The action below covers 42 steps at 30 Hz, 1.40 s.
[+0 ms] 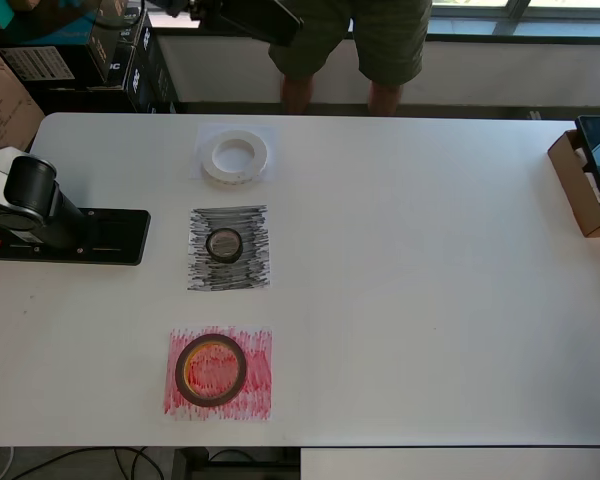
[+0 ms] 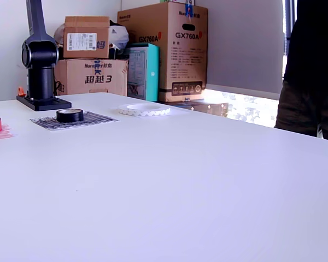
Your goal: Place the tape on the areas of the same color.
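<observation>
The white table (image 1: pixel 430 300) carries three patches: a white sheet (image 1: pixel 208 137), a black patch (image 1: pixel 202 272) and a red patch (image 1: pixel 255 385). The arm's black base (image 1: pixel 110 238) and a cardboard box (image 1: pixel 580 195) also rest on it.

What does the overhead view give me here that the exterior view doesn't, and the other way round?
Only the overhead view shows the whole red roll lying on the red patch, and the open cardboard box at the table's right edge. Only the exterior view shows how high the cartons are stacked behind the table. Both show the black roll on the black patch, the white roll, and the arm's base. The gripper appears only in the overhead view.
</observation>
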{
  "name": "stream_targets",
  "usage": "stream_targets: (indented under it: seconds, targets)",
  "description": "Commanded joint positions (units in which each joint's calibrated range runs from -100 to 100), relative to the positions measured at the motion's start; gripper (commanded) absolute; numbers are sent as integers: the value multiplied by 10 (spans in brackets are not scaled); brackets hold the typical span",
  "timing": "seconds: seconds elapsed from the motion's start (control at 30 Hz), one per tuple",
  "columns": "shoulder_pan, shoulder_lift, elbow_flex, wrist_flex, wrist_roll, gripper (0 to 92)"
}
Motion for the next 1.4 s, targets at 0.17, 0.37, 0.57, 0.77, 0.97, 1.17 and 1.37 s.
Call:
stream_targets:
  seconds: [0.17,0.37,0.57,0.77,0.97,1.17,1.37]
  targets:
    - [-34,-240,564,-470,-204,815]
    - [-34,-344,646,-485,-196,532]
    - [-43,-426,683,-483,-129,164]
    - [-36,-537,739,-478,-80,28]
    - [-31,-678,841,-478,-79,30]
    - [18,-810,888,-430,-79,30]
    - [65,-818,887,-388,-79,30]
